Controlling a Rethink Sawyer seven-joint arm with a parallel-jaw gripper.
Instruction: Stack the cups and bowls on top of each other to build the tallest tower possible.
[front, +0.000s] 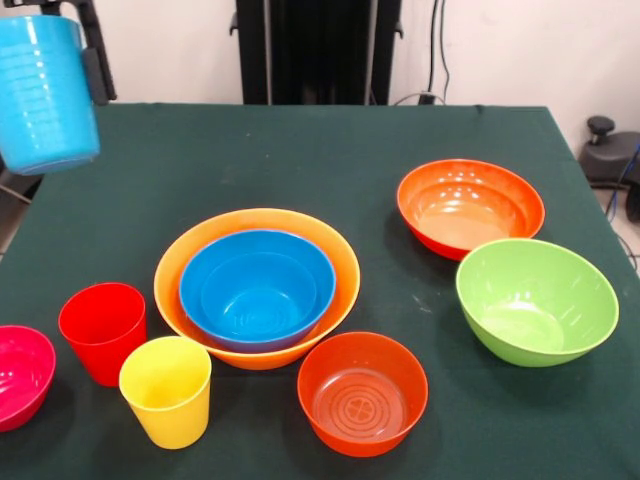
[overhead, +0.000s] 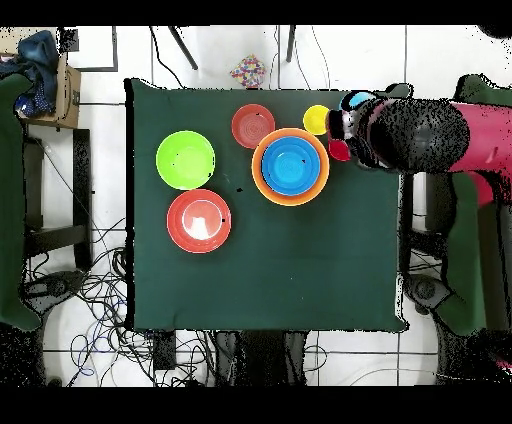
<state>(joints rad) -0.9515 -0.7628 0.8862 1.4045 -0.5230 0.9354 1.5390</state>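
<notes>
My gripper (front: 78, 45) is shut on the light blue cup (front: 42, 95) and holds it high above the table's left edge in the front view; a black finger (front: 95, 70) shows beside it. The tower is the pale orange bowl (front: 345, 290) with the blue bowl (front: 257, 285) nested inside. The red cup (front: 103, 330) and yellow cup (front: 167, 390) stand in front of it on the left. The magenta bowl (front: 20, 375) sits at the left edge. Two red-orange bowls (front: 362, 393) (front: 470, 208) and the lime green bowl (front: 536, 300) lie to the right. The small light blue bowl is out of view.
In the overhead view the arm (overhead: 420, 135) reaches in from the right and covers the table's right edge, the magenta bowl and part of the red cup (overhead: 339, 150). A black stand (front: 318, 50) stands behind the table. Cables lie on the floor around it.
</notes>
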